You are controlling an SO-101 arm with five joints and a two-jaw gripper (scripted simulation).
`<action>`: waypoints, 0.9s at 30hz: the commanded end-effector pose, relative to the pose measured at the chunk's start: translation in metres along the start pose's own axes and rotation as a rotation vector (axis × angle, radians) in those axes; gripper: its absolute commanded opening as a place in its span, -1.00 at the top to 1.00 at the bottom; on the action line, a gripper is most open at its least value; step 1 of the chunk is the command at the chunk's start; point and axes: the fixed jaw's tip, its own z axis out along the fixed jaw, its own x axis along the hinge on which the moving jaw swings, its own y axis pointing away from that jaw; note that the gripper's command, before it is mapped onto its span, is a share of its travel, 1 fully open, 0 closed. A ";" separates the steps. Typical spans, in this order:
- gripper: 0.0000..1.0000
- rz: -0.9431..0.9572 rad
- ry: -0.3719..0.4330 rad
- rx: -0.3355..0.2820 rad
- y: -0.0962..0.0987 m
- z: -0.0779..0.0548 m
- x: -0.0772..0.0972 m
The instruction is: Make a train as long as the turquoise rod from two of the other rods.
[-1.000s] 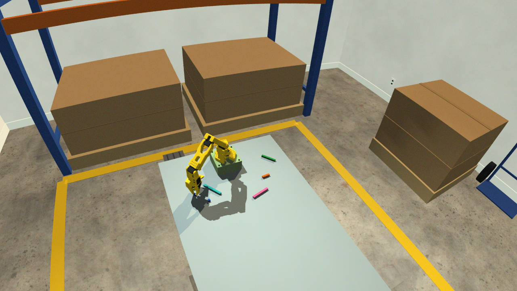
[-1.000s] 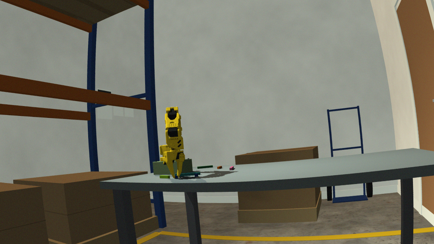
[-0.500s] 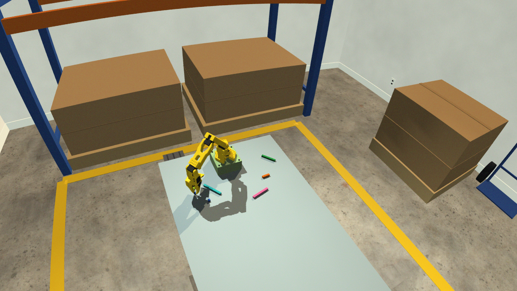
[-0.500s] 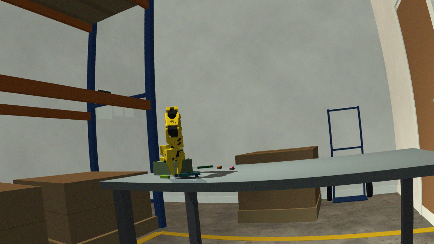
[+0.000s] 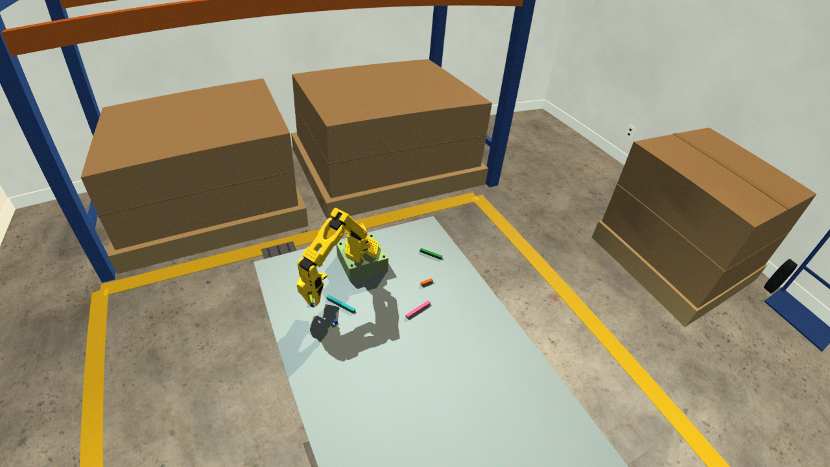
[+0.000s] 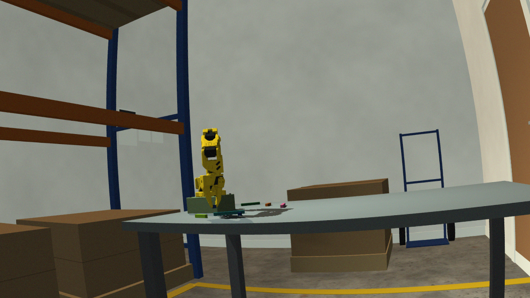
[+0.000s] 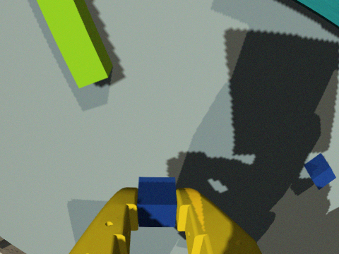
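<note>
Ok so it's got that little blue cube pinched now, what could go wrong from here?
1. The gripper holds the blue cube only at its fingertips, so it might slip or twist out on the way.
2. The pink rod, its likely partner, lies beyond the turquoise rod; a low carry could knock that rod.
3. Dropped here, the cube could land against the lime rod or the second blue cube, starting a wrong train.
</note>
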 end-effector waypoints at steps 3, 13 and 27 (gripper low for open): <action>1.00 0.001 0.001 0.000 -0.002 -0.003 0.000; 1.00 0.017 0.001 0.000 -0.008 -0.003 0.001; 1.00 0.111 0.000 -0.004 -0.044 -0.002 0.005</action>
